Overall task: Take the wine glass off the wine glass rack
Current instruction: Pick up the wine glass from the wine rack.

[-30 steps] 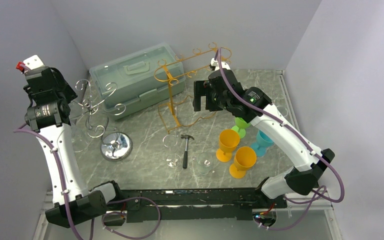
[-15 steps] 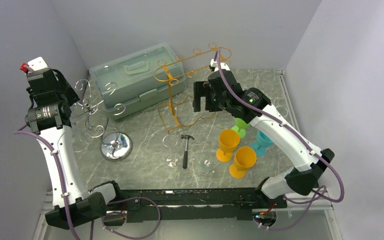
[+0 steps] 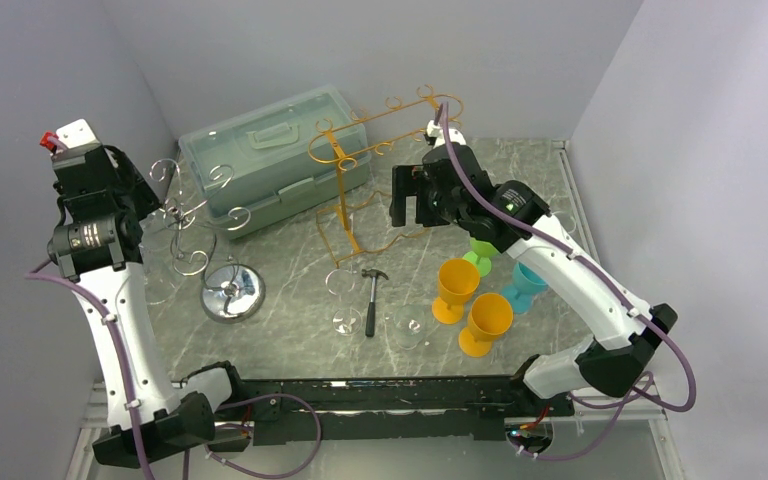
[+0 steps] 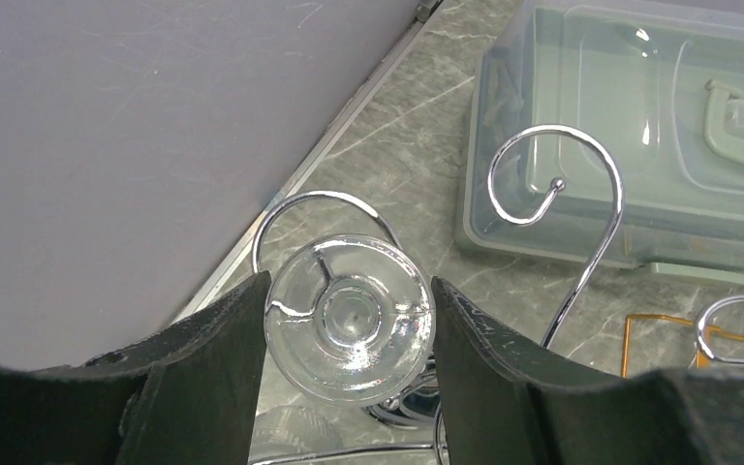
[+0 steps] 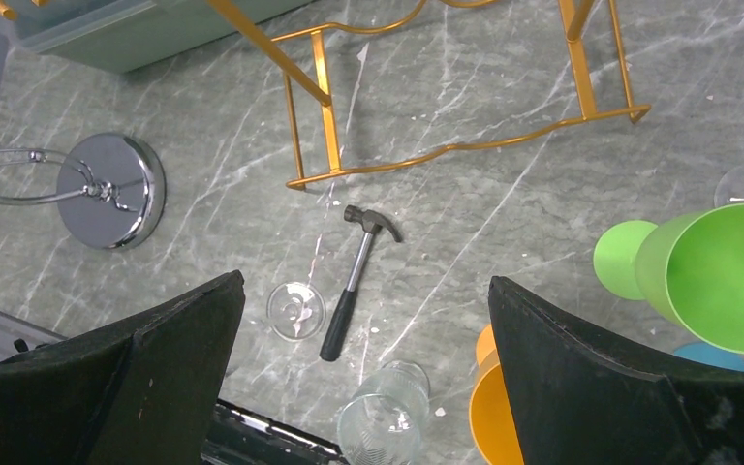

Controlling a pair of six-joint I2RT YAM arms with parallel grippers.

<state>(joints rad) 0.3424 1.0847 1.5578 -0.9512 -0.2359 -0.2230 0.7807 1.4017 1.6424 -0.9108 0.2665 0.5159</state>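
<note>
A clear wine glass (image 4: 349,315) hangs upside down at a curled hook of the chrome wine glass rack (image 3: 200,215). The left wrist view looks straight down on its round foot. My left gripper (image 4: 349,320) is shut on that foot, one dark finger (image 4: 213,358) pressed to each side of the rim. A rack wire shows through the foot, and I cannot tell whether the glass is free of the hook. In the top view the left gripper (image 3: 155,212) sits at the rack's left side. My right gripper (image 5: 364,291) hangs wide open, holding nothing, high above the table's middle (image 3: 412,195).
A gold wire rack (image 3: 360,170) and a pale green lidded box (image 3: 270,155) stand at the back. A hammer (image 3: 372,298), a standing clear glass (image 3: 343,300) and a tumbler (image 3: 407,328) are at the front centre. Two orange cups (image 3: 457,285), one green (image 3: 480,250) and one blue (image 3: 525,285) cluster under the right arm.
The left arm has shifted slightly, still holding the glass foot. The right arm has drifted a little to the right. Both grippers keep the same opening.
</note>
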